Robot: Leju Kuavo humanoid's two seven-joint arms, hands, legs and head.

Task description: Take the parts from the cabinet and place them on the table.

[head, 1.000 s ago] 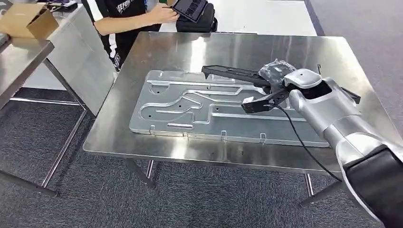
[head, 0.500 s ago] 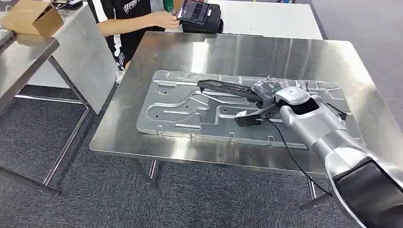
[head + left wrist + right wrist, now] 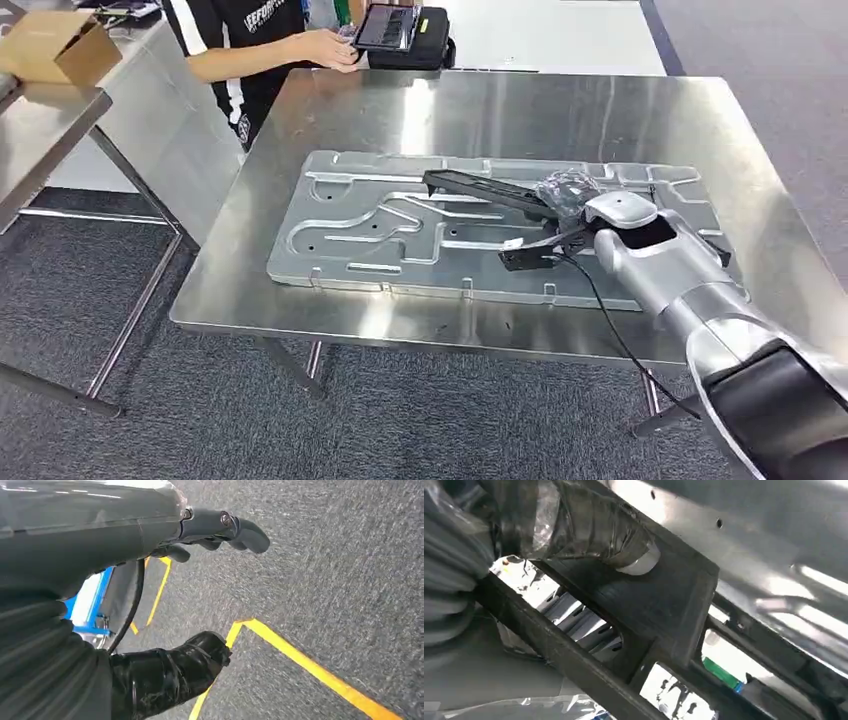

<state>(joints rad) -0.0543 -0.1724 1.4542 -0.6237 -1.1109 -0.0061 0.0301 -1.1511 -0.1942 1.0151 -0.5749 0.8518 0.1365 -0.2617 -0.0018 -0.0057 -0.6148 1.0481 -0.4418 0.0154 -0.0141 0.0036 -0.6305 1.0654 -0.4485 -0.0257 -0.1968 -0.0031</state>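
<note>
Right wrist view | black frame part (image 3: 659, 600) under thumb, gripped by fingers (image 3: 594, 525)

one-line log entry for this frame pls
right hand: grips black frame part | part: over stamped metal panel on steel table | left hand: hangs, holds nothing

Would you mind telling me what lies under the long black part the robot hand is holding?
Beneath the black frame part lies the embossed metal panel, flat on the steel table. The right robot hand and arm cover the part's right end and the panel there.
</note>
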